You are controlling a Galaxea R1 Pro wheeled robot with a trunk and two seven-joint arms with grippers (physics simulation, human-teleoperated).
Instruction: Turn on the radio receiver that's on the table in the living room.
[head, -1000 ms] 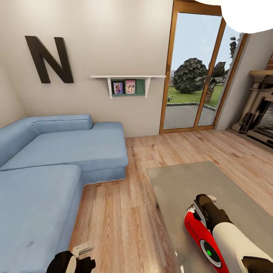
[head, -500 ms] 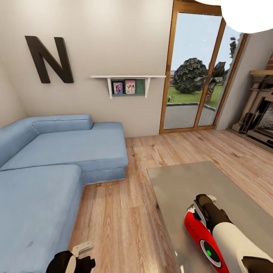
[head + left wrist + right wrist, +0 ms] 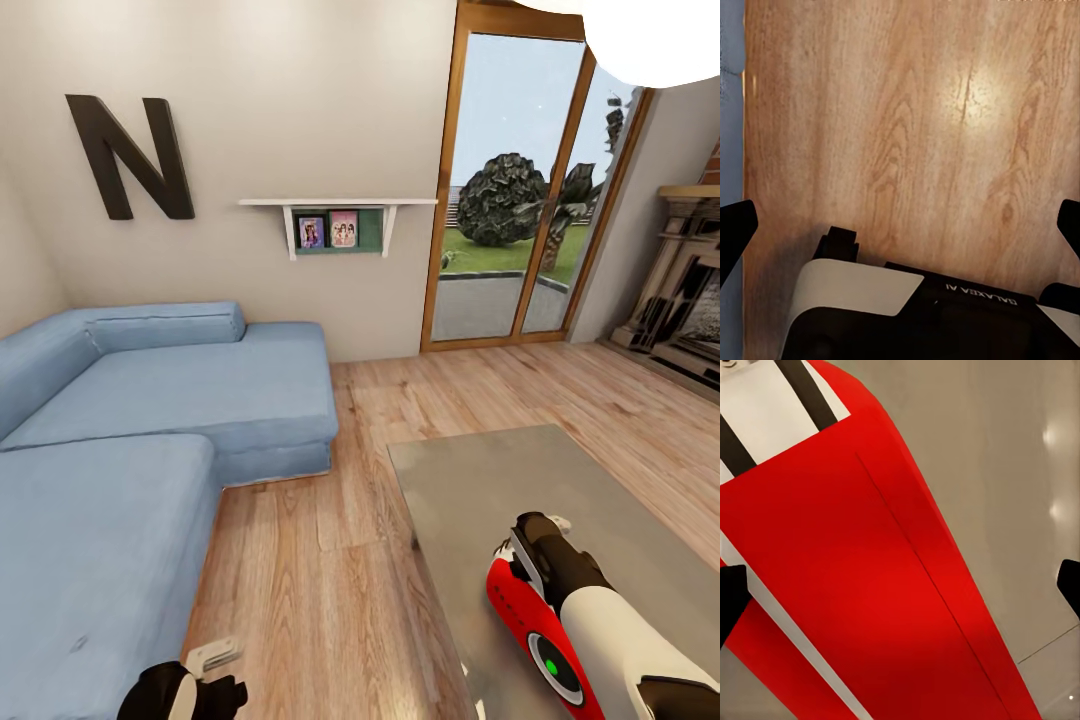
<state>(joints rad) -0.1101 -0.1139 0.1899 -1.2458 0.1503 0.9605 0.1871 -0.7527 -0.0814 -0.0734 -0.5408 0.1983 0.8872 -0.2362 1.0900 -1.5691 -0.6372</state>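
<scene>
At the lower left of the head view, the left claw [image 3: 205, 672] is held low over the plank floor [image 3: 320, 590], its fingers spread wide with nothing between them. Toward the lower right, the red radio receiver [image 3: 525, 625] is seen on the glossy desk [image 3: 480, 480]. The right claw [image 3: 900, 581] is poised just above it, fingers parted; the press should be kept gentle so the radio is not toppled.

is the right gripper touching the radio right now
Cannot tell. In the head view the right gripper overlaps the radio; the right wrist view shows it close beneath spread fingertips, contact unseen.
</scene>
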